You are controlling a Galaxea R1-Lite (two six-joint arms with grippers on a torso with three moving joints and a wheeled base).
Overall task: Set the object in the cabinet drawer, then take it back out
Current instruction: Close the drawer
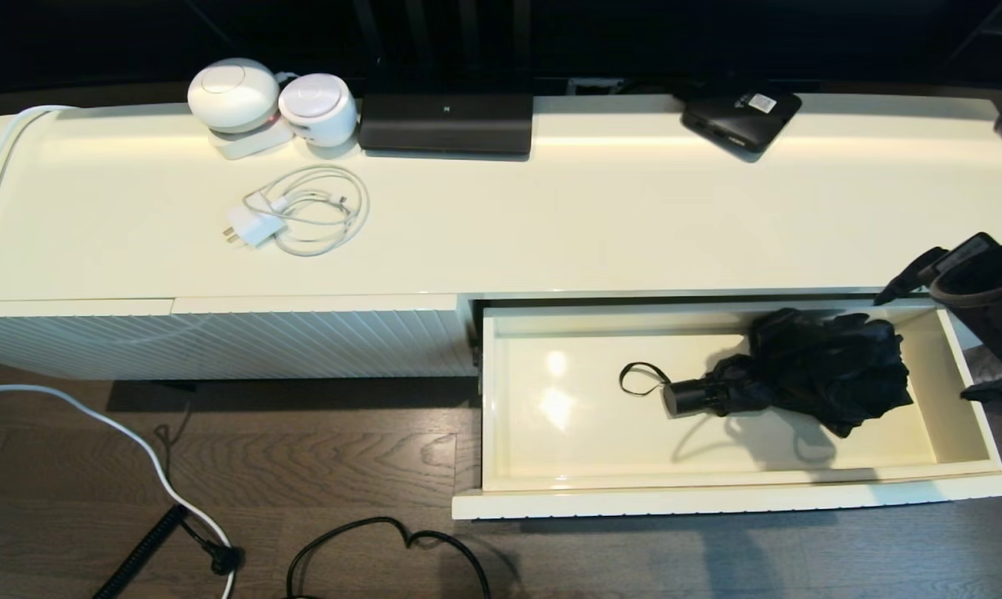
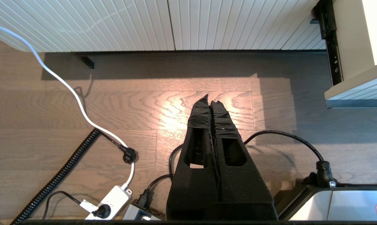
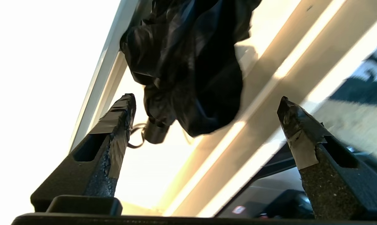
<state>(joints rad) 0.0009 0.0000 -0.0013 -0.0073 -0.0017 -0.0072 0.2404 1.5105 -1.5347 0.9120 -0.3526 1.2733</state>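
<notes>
Nearest, the left gripper [image 2: 211, 101] hangs parked over the wooden floor [image 2: 66, 109] with its jaws together. The drawer [image 1: 717, 497] stands pulled out, and the umbrella [image 1: 808, 374] lies inside toward its right end, handle and wrist loop [image 1: 640, 378] pointing left. The right gripper [image 3: 207, 103], jaws wide apart, seems to hover beyond that end. Risk: pinching only loose fabric, so the umbrella slips or unfurls against the cabinet top [image 1: 550, 225].

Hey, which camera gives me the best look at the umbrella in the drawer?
The head view: the whole umbrella lies in the open drawer. The right wrist view shows only fabric and handle end; the left wrist view shows none.
</notes>
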